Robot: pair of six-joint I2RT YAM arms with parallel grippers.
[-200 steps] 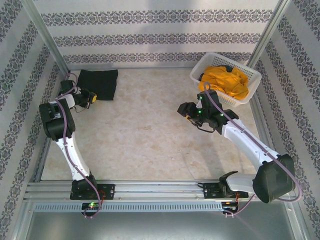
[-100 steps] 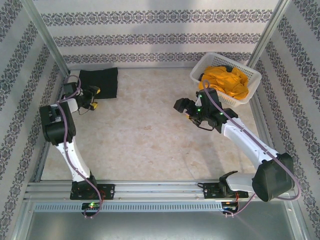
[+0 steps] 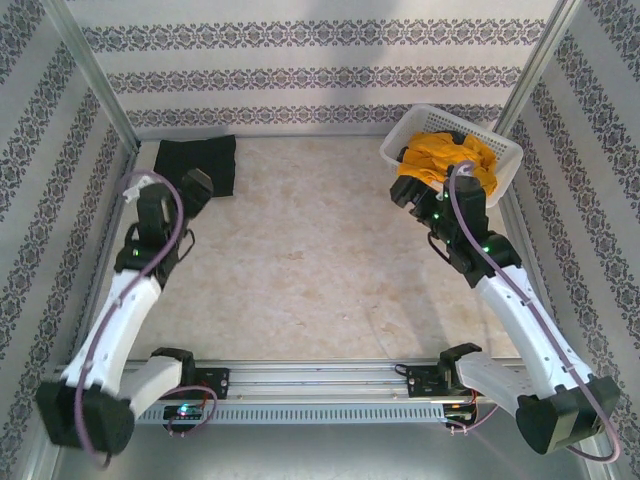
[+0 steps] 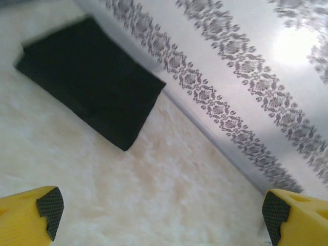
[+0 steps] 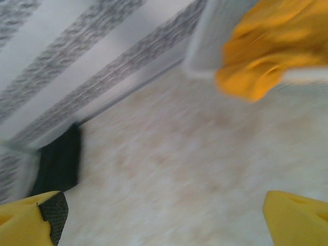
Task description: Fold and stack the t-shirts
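The black t-shirt [image 3: 197, 160] lies folded flat in the far left corner of the table. In the left wrist view this black t-shirt [image 4: 89, 84] sits ahead and to the left. My left gripper [image 3: 196, 187] hovers just in front of its near edge, open and holding nothing [image 4: 161, 220]. The orange-yellow t-shirt [image 3: 452, 160] is bunched up in the white basket [image 3: 502, 185], and a fold of the orange-yellow t-shirt [image 5: 269, 48] hangs over the rim. My right gripper [image 3: 408, 190] is at the basket's near left corner, open and holding nothing [image 5: 161, 220].
The basket [image 5: 205, 41] stands at the far right against the patterned wall. Aluminium rails run along the table's sides and front edge [image 3: 320, 375]. The beige marbled tabletop [image 3: 310, 270] stretches between the two arms. The far black t-shirt [image 5: 61, 159] appears at the left in the right wrist view.
The left arm has stretched out, its gripper rising at the black shirt's near edge. The right gripper has swung up and right, from the table's middle to the basket's corner.
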